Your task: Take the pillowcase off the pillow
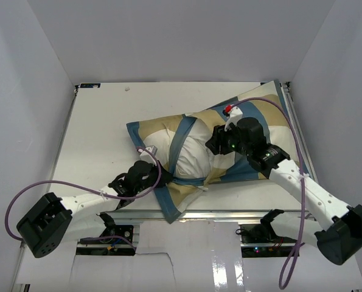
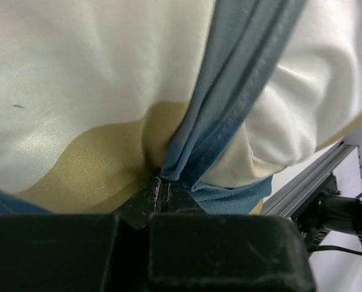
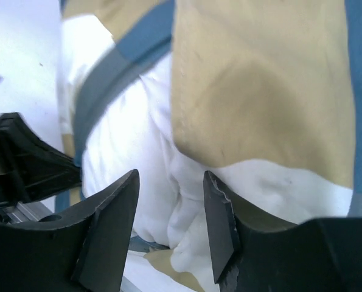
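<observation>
Pinching pillowcase (image 2: 95,158), left gripper (image 2: 161,184) clamped | right gripper (image 3: 171,188) agape at pillow (image 3: 126,152) | overhead hides jaws

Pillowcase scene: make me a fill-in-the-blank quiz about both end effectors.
The left end effector pinches the pillowcase at a ____ band.
The right end effector, gripping nothing, is ____.
Beneath it bulges the plain ____ pillow.
Missing: blue; open; white.

Looking down on a white table (image 1: 101,115), standing boxed in by plain pale grey walls (image 1: 181,36) on three sides, catching soft even light, showing a metal rail (image 1: 241,214) edging its near side.
</observation>
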`<state>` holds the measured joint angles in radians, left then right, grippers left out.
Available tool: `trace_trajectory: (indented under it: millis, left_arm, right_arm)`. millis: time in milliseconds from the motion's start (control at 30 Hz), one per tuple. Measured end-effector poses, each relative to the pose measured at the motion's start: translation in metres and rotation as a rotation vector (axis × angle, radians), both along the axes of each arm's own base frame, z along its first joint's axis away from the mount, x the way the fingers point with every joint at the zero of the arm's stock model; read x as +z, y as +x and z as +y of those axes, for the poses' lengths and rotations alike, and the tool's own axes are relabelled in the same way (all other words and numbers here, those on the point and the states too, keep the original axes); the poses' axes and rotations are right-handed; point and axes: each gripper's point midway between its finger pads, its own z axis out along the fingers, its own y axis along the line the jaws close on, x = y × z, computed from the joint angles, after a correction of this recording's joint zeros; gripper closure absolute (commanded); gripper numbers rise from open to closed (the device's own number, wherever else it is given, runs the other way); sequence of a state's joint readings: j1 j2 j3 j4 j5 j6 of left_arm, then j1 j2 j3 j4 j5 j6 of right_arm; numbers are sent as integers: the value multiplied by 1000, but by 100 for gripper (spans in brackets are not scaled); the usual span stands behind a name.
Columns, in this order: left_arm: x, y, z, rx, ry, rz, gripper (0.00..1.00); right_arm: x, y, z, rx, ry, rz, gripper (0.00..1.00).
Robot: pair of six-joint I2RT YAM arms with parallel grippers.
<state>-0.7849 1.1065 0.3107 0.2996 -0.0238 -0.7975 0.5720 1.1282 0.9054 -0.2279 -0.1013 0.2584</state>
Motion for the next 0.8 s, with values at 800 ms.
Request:
trace_trajectory:
  millis: [800]
  left_arm:
    - [-6,1,-1,4,17,20,100]
  right_arm:
    - [-82,-29,82,124,-287,-44,27]
